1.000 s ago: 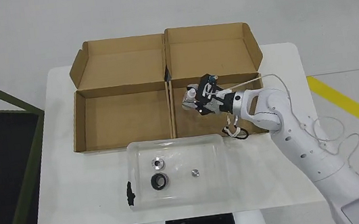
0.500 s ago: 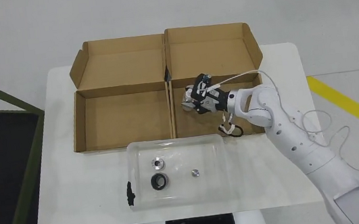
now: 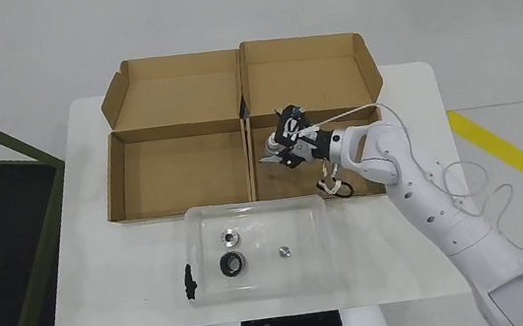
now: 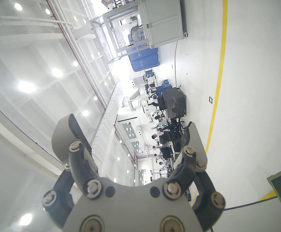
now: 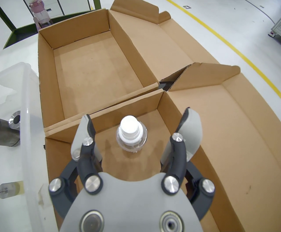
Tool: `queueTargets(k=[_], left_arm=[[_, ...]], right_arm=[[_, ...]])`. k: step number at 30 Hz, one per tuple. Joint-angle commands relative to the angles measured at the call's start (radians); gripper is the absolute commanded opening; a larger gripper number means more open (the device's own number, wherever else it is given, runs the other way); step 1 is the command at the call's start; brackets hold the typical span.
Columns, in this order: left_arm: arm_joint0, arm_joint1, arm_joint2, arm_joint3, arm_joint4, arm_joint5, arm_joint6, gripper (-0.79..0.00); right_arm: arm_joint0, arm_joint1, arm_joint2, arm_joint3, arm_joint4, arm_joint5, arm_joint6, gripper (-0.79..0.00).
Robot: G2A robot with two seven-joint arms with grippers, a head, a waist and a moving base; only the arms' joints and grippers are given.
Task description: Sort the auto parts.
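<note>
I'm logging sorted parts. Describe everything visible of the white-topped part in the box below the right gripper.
The white-topped part is small and round: a stepped white cap on a clear, plastic-looking base. It stands upright on the floor of the cardboard box, near a corner, below the open right gripper, which does not touch it.

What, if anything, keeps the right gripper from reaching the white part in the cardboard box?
Probably nothing: the right gripper hangs open over the white part, which sits alone on the cardboard box floor.
</note>
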Motion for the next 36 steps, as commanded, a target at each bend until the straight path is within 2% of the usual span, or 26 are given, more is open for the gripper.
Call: queueTargets(k=[1,9,14,22,30,36], left_arm=[[0.0,0.0,0.0,0.0,0.0,0.0,0.0,0.0],[0.0,0.0,0.0,0.0,0.0,0.0,0.0,0.0],[0.0,0.0,0.0,0.0,0.0,0.0,0.0,0.0],[0.0,0.0,0.0,0.0,0.0,0.0,0.0,0.0],[0.0,0.0,0.0,0.0,0.0,0.0,0.0,0.0],[0.0,0.0,0.0,0.0,0.0,0.0,0.0,0.0]], right_arm=[[-0.018,0.008,0.024,-0.055,0.008,-0.008,0.027,0.0],[-0.112,0.04,0.111,-0.288,0.009,-0.048,0.143,0.0],[-0.164,0.055,0.127,-0.405,0.02,-0.095,0.221,0.0],[-0.225,0.069,0.116,-0.499,0.102,-0.14,0.326,0.0],[-0.281,0.08,0.076,-0.63,0.067,-0.141,0.406,0.0],[-0.305,0.087,0.038,-0.647,0.043,-0.153,0.448,0.0]])
